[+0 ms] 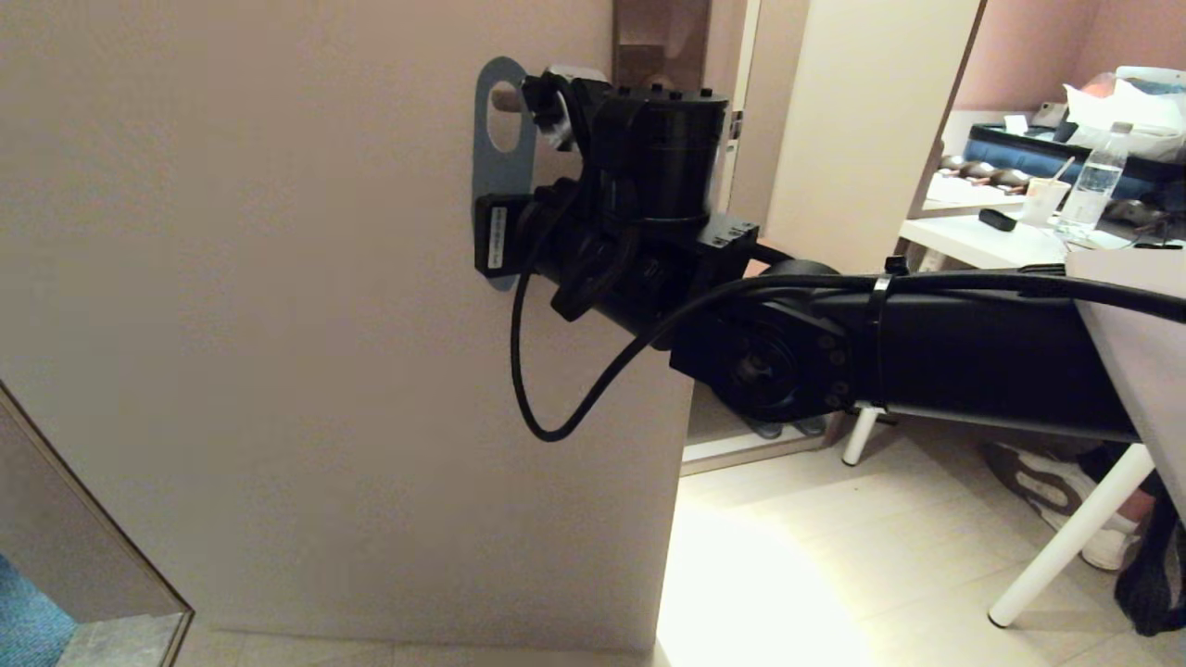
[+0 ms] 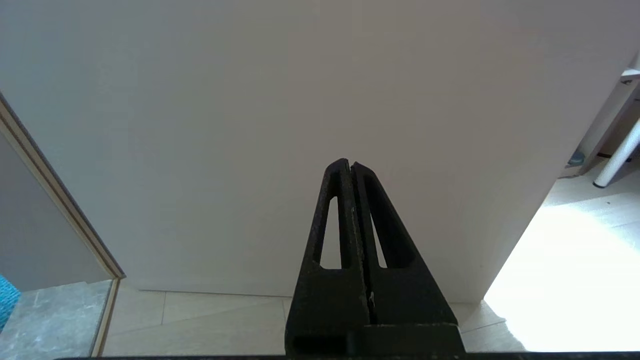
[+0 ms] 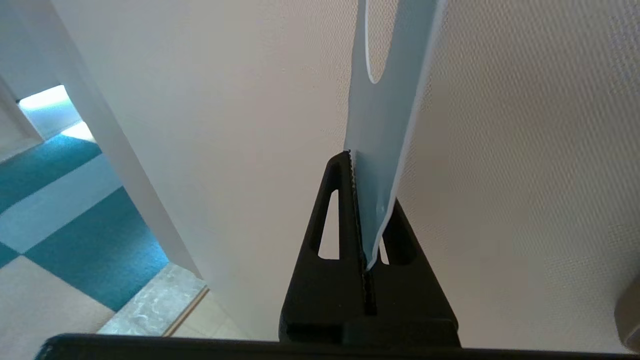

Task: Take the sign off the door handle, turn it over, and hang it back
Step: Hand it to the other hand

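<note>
The sign (image 1: 501,178) shows its blue side and is held off the door, just left of my right wrist. The tip of the door handle (image 1: 506,97) shows in the sign's oval hole. The rest of the lever is hidden behind my wrist, and the brown backplate (image 1: 660,37) rises above it. My right gripper (image 3: 369,180) is shut on the lower edge of the sign (image 3: 385,120), whose hole lies further up. My left gripper (image 2: 350,166) is shut and empty, low in front of the door, and is out of the head view.
The pale door (image 1: 278,324) fills the left and its free edge runs down the middle. A white table (image 1: 973,243) with a bottle (image 1: 1096,185) and a cup stands at the right, its legs (image 1: 1066,542) on the tiled floor. A door frame (image 1: 102,528) is at the lower left.
</note>
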